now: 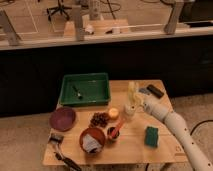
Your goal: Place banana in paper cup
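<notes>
The banana stands nearly upright, its lower end at or inside the rim of the paper cup, which sits on the wooden table near the middle of its far half. The gripper is just to the right of the fruit, at about the height of its lower half, pressed close against it; whether its fingers are clamped on the banana or parted cannot be told. The white arm runs from the gripper down and right, off the table's front right corner.

Just left of the gripper and cup lies a small round yellow-orange object. Farther left and behind is a green tray. Below the gripper, toward the front edge, sits a green sponge. To its lower left stand a small dark cup with a red item and a terracotta bowl.
</notes>
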{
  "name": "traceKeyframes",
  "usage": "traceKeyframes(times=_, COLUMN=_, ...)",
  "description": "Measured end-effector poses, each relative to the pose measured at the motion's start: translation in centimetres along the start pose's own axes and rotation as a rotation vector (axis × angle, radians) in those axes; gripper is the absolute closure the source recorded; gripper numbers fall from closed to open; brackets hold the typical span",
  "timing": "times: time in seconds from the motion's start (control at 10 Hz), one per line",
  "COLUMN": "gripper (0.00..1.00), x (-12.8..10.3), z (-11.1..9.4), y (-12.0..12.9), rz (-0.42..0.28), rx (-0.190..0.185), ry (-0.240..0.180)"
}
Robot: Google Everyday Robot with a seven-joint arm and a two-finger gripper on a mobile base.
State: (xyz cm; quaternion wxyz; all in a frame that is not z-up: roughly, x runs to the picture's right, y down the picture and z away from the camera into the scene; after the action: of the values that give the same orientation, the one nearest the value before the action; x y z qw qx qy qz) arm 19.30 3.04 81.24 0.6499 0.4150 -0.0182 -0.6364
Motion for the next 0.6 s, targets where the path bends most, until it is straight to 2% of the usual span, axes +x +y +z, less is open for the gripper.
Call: traceKeyframes(times=0.6, gripper=1.0, x=-0.07, z=-0.03, y=0.06, rz=-0.01, rx=0.004, ry=0.004)
